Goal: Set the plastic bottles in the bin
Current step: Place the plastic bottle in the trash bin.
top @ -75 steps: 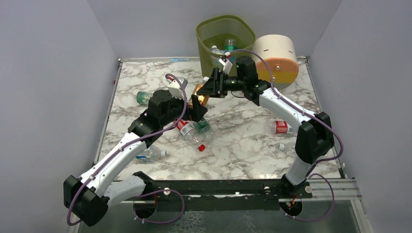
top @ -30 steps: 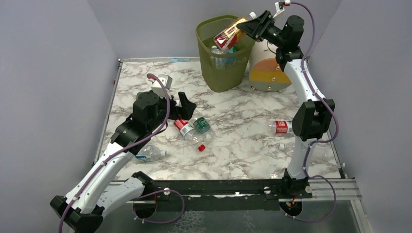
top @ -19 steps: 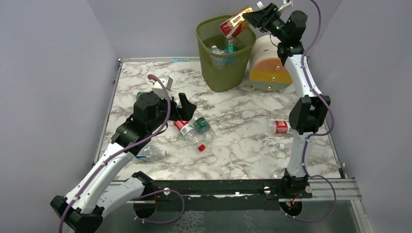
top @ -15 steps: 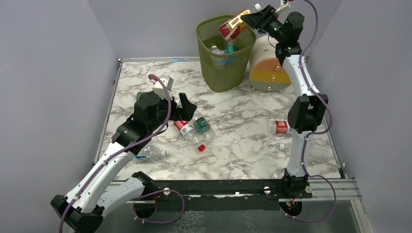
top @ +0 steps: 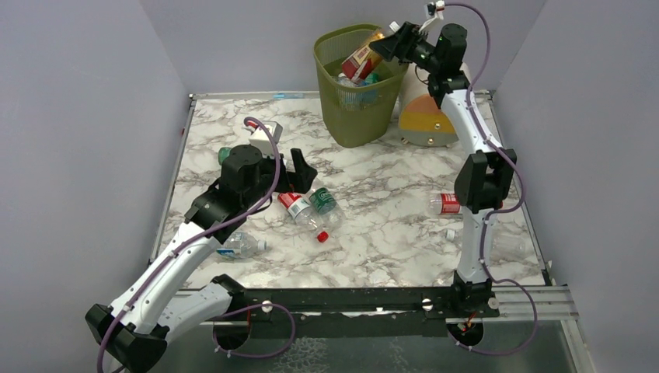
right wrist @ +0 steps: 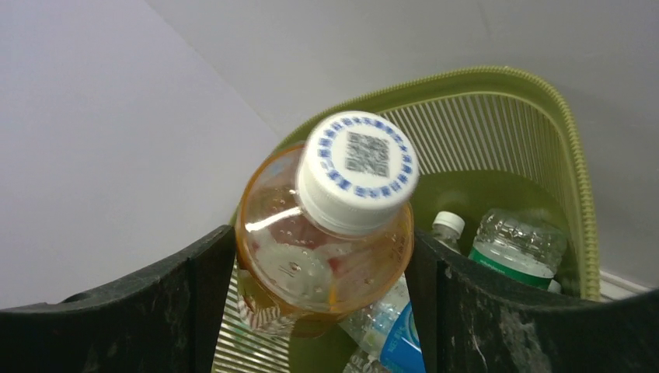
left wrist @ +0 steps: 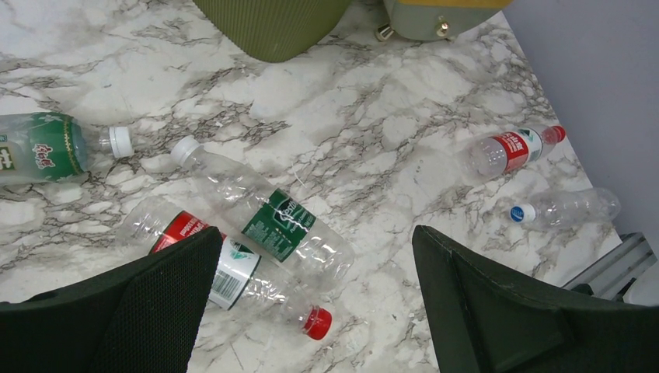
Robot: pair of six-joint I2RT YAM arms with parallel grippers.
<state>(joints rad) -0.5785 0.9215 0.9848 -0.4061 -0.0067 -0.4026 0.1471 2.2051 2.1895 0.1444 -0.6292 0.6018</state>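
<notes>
My right gripper (top: 395, 44) is opening around an amber bottle (top: 360, 59) with a white cap (right wrist: 359, 171), tilted over the olive-green mesh bin (top: 353, 109), its lower end inside the rim (right wrist: 575, 155). Other bottles (right wrist: 519, 247) lie inside the bin. My left gripper (top: 298, 165) is open and empty, hovering above a green-labelled bottle (left wrist: 272, 221) and a red-labelled, red-capped bottle (left wrist: 225, 268) lying side by side on the table. More bottles lie around: a green one (left wrist: 39, 148) at the left, a red-labelled one (top: 447, 204) and a clear blue-capped one (left wrist: 567, 208) at the right.
A cream drum with an orange-and-yellow face (top: 427, 116) stands right of the bin. A blue-labelled bottle (top: 241, 246) lies by my left forearm. The marble table (top: 388, 241) has purple walls on three sides and a black rail (top: 350, 299) at the near edge.
My right arm carried the amber bottle from over the table up to the bin. My left gripper shifted slightly and stays open.
</notes>
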